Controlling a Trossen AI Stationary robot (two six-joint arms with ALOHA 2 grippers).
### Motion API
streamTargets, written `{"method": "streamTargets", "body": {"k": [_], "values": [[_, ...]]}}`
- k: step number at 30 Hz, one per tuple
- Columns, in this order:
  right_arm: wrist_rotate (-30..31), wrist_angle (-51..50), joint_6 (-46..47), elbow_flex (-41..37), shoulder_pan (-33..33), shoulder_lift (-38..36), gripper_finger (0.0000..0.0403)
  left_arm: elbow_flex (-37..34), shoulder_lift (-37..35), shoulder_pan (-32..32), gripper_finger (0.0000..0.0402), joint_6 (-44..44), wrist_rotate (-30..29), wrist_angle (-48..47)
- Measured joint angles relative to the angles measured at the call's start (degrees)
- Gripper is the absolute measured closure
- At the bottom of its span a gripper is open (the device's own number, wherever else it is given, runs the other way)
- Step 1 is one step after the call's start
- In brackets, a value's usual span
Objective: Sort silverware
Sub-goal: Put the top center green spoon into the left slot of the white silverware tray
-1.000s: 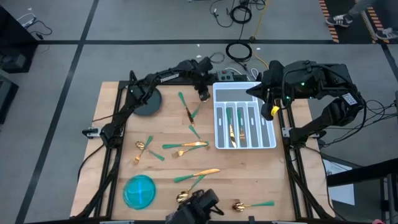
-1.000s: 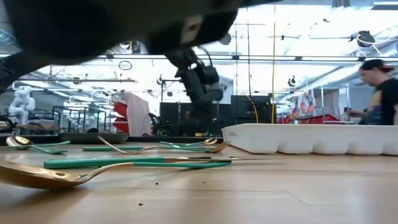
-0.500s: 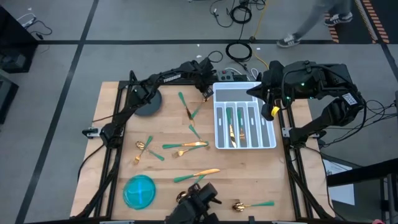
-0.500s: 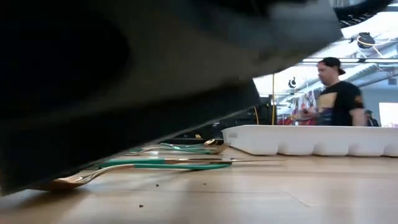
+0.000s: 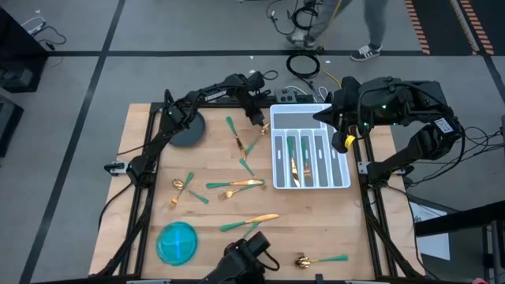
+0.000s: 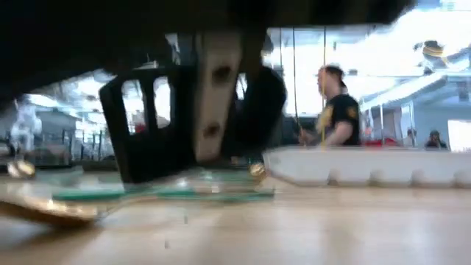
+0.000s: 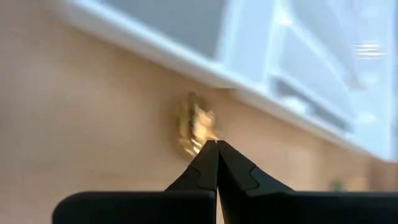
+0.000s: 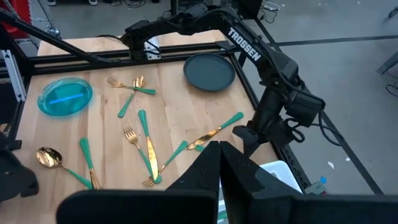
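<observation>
Both pairs of fingers are pressed fully together and neither holds anything: the left gripper (image 5: pixel 258 120) hangs at the far middle of the table (image 5: pixel 205 213), just beside the far left corner of the tray (image 5: pixel 341 183), with its pinched fingers (image 7: pixel 208 163) pointing at a gold utensil head on the wood, while the right gripper (image 8: pixel 219 152) waits folded over the far right edge of the table, above the right side of the tray, its fingers likewise closed on nothing. From largest to smallest, the wooden table carries the white tray with long slots at the right, a dark round plate (image 5: pixel 189 131) at the far left, a blue bowl (image 5: pixel 177 241) at the near left, and the silverware (image 5: pixel 237 185) with gold heads and green handles. A few pieces lie in the tray's slots, so I judge the sorting begun but less than half done. Most pieces are loose on the wood: a small group just left of the tray near the left gripper, several in the middle, and a few along the near edge, including a spoon (image 5: pixel 319 259) at the near right. Every one of these needs lifting and dropping into its slot.
</observation>
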Motion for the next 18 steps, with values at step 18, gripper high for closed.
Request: {"method": "streamTargets", "body": {"k": [18], "values": [[0.0,-2.2,1.0,0.0,0.0,0.0,0.0403,5.1,0.2,0.2,0.0401,-8.0,-15.2,6.1]]}}
